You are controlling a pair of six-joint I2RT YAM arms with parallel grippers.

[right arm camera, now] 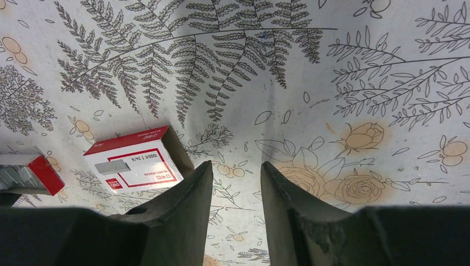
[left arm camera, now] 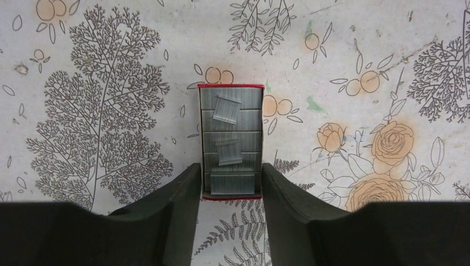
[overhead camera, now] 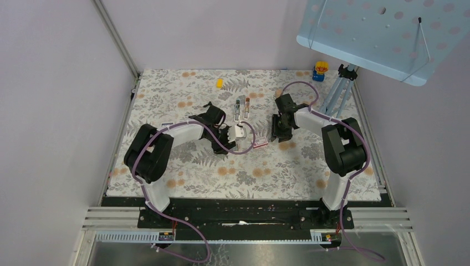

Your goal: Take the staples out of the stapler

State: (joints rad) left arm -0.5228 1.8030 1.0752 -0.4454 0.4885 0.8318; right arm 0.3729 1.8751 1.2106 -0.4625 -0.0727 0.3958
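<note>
— Well, what's the setting?
— Pale walls closing round a floral surface.
— Who holds what?
— The right gripper hangs released and empty beside the staple box sleeve, probably waiting. The left gripper straddles the staple tray at its near end; clenched or not, I cannot tell.
— And the stapler?
— Seemingly that slim stapler lies just far of the left gripper, mid-surface. Loose strips rest on the tray, likely unloaded ones.

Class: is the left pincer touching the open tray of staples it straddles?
Cannot tell. Left wrist view: the left pincer straddles the staple tray at its near end; neither gap nor contact is plain.
</note>
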